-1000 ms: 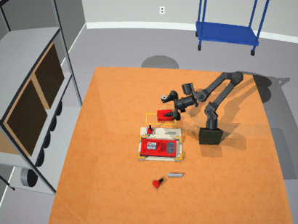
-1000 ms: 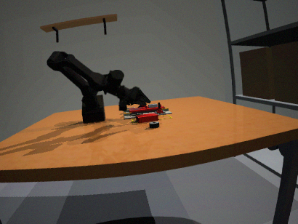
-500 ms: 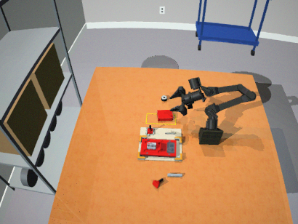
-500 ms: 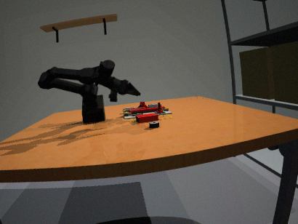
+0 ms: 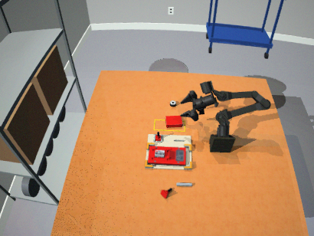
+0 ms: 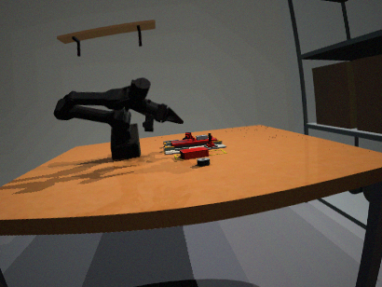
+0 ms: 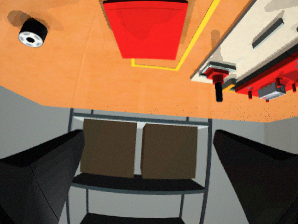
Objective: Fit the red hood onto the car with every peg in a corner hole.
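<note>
The red hood (image 5: 174, 121) (image 6: 194, 153) (image 7: 147, 30) lies on the table, smooth flat face up, partly inside a thin yellow outline (image 5: 154, 125) (image 7: 155, 67). Its corner holes do not show. My gripper (image 5: 181, 109) (image 6: 182, 122) (image 7: 150, 137) is open and empty, raised above the table and back from the hood; nothing is between the fingers. The red chassis (image 5: 172, 160) (image 6: 179, 143) (image 7: 290, 71) sits in the cream jig (image 5: 168, 139) (image 7: 240, 56), with the grey engine block (image 5: 159, 153) (image 7: 272, 91) on its deck. The pegs show only as small red stubs in the wrist view.
A black and white wheel-like part (image 5: 173, 103) (image 6: 203, 162) (image 7: 33, 33) lies near the hood. A red part with an upright black stem (image 5: 158, 137) (image 7: 218, 77) stands on the jig board's edge. A grey bar (image 5: 184, 185) and a red-and-black piece (image 5: 165, 194) lie beyond the jig.
</note>
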